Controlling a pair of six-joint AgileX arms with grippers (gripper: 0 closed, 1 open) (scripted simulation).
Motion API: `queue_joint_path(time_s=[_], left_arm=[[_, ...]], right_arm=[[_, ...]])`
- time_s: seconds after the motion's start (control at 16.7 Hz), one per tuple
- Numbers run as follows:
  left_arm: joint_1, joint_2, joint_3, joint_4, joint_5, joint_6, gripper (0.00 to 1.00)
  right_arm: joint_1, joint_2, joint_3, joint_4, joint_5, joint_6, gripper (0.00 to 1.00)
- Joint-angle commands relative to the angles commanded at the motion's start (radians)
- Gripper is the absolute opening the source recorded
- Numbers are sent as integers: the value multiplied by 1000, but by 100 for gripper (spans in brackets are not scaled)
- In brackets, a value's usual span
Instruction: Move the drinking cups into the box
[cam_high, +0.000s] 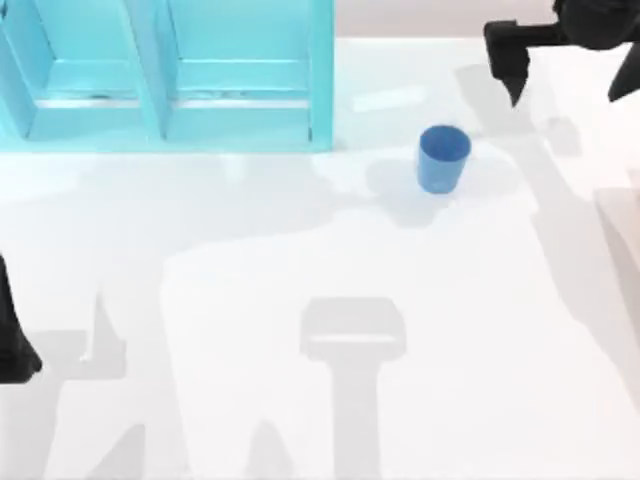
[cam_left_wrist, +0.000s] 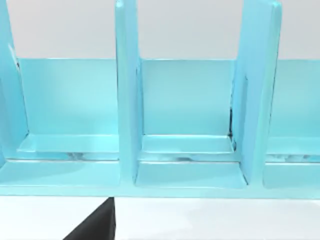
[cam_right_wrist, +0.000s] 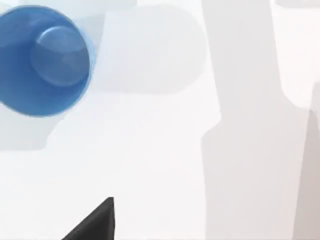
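Bright blue tapered handleless cup (cam_high: 442, 158) stands upright, mouth up, on the white table (cam_high: 300, 400) just right of the light-blue compartmented box (cam_high: 170, 75), touching neither the box nor an arm. Right gripper (cam_high: 515, 75) hangs near the table's far right corner, up and right of the cup and much nearer it than the left arm (cam_high: 15, 345) at the left edge, so I'd judge the pick is the right arm's. Can't tell whether either gripper's jaws are apart or together.
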Motion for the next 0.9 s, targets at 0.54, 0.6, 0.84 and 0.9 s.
queue_joint_path(time_s=[0.54, 0.6, 0.84, 0.9], left_arm=[[0, 0, 0, 0, 0, 0, 100], [0, 0, 0, 0, 0, 0, 100], [0, 0, 0, 0, 0, 0, 100], [0, 0, 0, 0, 0, 0, 100]], right_arm=[[111, 169, 183, 18, 8, 151, 100], [111, 169, 183, 18, 8, 151, 100], [107, 194, 216, 8, 7, 149, 100], [107, 218, 249, -1, 8, 149, 100]])
